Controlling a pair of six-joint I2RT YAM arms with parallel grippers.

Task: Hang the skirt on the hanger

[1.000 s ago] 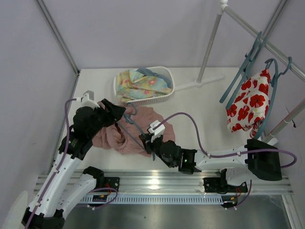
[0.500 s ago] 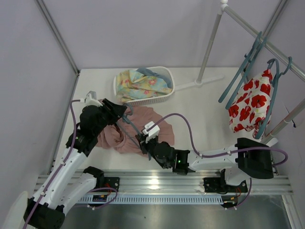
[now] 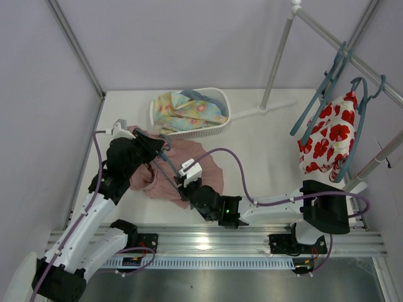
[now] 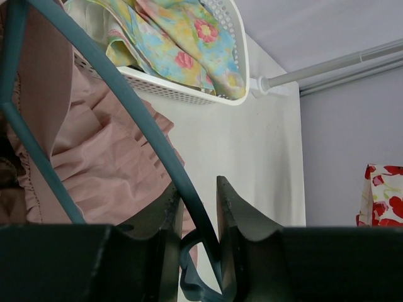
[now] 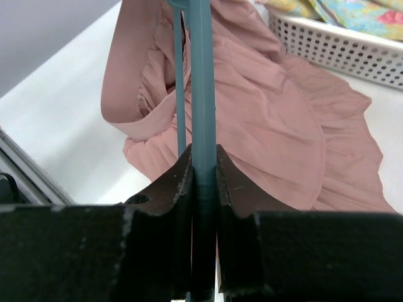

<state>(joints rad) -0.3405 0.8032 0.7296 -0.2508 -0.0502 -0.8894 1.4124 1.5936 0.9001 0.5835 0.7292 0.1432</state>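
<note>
The dusty-pink skirt [image 3: 203,165] lies crumpled on the table in front of the basket. The teal hanger [image 3: 167,166] lies slanted over its left part. My left gripper [image 3: 160,152] is shut on the hanger's curved shoulder near the hook; in the left wrist view the hanger [image 4: 126,94] runs between the jaws of this gripper [image 4: 196,189], with the skirt [image 4: 107,151] below. My right gripper [image 3: 182,182] is shut on the hanger's other end. In the right wrist view this gripper [image 5: 203,154] clamps the hanger [image 5: 201,75], and a band of the skirt [image 5: 264,126] loops beside it.
A white basket [image 3: 225,104] with pastel floral cloth [image 3: 186,110] stands behind the skirt, and shows in both wrist views [image 4: 189,88] [image 5: 340,44]. A clothes rack [image 3: 277,56] at the right holds spare teal hangers [image 3: 318,100] and a red-flowered cloth [image 3: 327,135].
Both grippers have moved only a little, carrying the hanger. The skirt lies about where it was.
</note>
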